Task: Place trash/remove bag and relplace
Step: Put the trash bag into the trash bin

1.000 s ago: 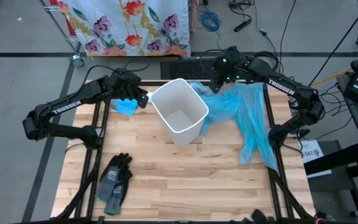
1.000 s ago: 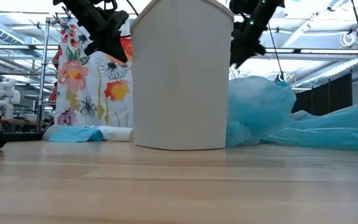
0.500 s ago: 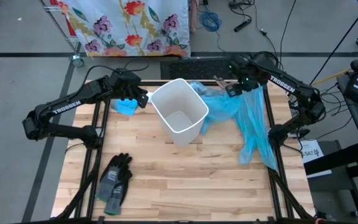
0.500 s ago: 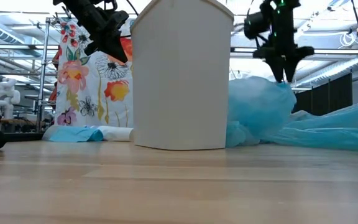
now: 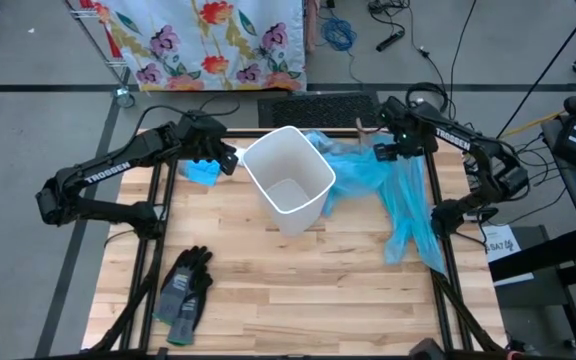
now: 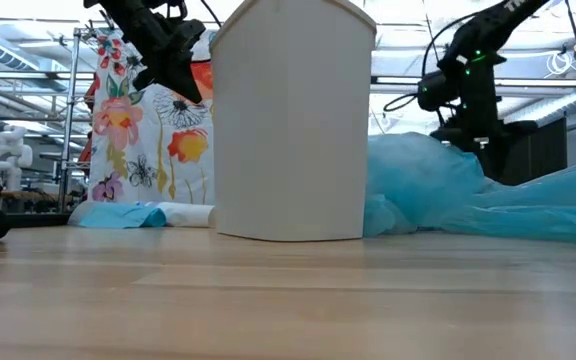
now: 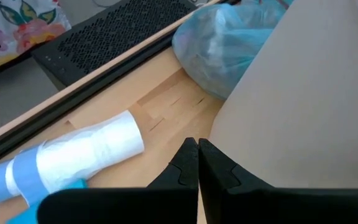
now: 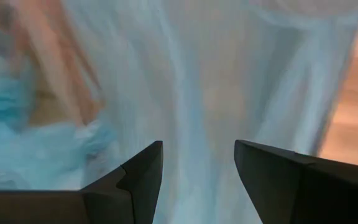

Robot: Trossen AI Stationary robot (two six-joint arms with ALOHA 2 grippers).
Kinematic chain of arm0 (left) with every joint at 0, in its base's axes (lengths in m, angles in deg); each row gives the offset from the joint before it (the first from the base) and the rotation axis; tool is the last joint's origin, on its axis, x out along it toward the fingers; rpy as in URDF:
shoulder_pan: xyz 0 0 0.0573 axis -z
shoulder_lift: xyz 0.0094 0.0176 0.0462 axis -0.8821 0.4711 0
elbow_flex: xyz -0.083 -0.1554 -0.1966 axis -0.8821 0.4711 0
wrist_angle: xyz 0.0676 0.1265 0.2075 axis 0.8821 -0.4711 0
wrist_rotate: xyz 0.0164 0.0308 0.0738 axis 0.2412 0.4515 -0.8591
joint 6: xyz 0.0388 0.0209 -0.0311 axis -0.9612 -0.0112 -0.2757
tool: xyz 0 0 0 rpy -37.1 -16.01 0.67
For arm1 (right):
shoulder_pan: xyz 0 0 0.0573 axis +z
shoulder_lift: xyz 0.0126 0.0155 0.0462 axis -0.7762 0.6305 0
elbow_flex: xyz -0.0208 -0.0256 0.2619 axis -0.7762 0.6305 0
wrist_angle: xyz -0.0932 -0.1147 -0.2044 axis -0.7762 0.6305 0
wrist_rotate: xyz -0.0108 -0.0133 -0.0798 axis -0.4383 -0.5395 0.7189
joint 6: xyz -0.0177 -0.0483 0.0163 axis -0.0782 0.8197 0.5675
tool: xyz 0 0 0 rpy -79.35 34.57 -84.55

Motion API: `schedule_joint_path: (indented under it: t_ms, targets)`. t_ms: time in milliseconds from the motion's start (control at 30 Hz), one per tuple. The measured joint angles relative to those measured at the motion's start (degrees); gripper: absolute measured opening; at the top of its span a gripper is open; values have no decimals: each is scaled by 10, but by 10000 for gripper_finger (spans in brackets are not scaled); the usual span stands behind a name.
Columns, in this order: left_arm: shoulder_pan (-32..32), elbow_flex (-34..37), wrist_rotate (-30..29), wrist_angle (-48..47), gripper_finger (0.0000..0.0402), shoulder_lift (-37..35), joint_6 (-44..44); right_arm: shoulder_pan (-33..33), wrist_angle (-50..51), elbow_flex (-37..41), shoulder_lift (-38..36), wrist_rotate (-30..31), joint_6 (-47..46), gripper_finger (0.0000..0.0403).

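The white bin [image 5: 288, 185] stands upright on its base at the table's middle, with no bag in it. A blue plastic bag [image 5: 393, 190] lies slumped on the table to its right. Brownish shapes [image 8: 55, 93], probably the trash, show through the film. My right gripper [image 5: 386, 150] points down over the bag's far part, open, with the film below its fingers [image 8: 197, 149]. My left gripper [image 5: 230, 158] hangs shut beside the bin's left rim, above the table [image 7: 197, 144]. My right gripper comes at the blue bag's top [image 6: 458, 150] from above with open fingers. I cannot tell whether the fingertips touch the film.
A white roll with blue bands [image 7: 86, 152] and a blue scrap [image 5: 203, 172] lie below my left gripper. A pair of dark grey gloves [image 5: 183, 290] lies at the near left. The near half of the wooden table [image 5: 308, 300] is bare but for the gloves and the blue bag's end.
My right gripper has swung from beside the bin's far rim toward the table's right edge and sunk down to the blue bag. It has rolled and tipped until it points straight down. The bag and bin have stayed in place.
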State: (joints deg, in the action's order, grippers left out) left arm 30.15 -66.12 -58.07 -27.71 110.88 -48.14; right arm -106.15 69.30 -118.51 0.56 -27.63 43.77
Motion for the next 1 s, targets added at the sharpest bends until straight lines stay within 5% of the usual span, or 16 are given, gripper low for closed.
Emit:
schedule_joint_path:
  t_ms: [633,767,900,1000]
  targets:
    - [14,19,0,-1,0,-2,32,33,-110,102,3,56,-63,183]
    - [14,19,0,-19,0,-6,20,40,-118,141,3,59,-78,129]
    - [14,19,0,-45,0,-6,14,41,-102,189,3,50,-69,29]
    - [14,19,-1,-57,0,-7,0,52,-88,203,-15,43,-70,9]
